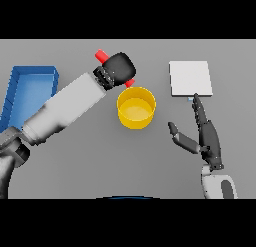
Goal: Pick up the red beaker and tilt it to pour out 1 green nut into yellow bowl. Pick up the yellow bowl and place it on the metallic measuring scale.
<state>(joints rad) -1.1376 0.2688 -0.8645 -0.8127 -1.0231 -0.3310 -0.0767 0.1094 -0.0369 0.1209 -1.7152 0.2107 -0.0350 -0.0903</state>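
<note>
A red beaker (102,55) is held tipped above the grey table (90,161), its body almost wholly hidden behind the robot's left hand (119,67), which is clenched round it. One red end pokes out at the hand's upper left; a second sliver of red shows at the hand's lower right, right over the far rim of the yellow bowl (136,107). No green nut can be made out, either at the beaker's mouth or inside the bowl, whose floor reads as plain yellow.

The bowl stands upright on the table just below and to the right of the clenched hand, near the middle of the scene. The left arm (62,108), white shading to grey, runs up to it diagonally from the lower left corner.

To the right of the bowl, and apart from it, the metallic measuring scale (190,78) lies flat as a pale square plate with nothing on it. The right hand (205,136) rests near the scale's front edge, released: its fingers stretch straight toward the plate, the tips reaching a small mark at that edge, while the thumb splays out to the left toward the bowl without touching it.

At the far left edge of the table sits a blue tray (27,73) with raised walls, partly covered by the left arm.
</note>
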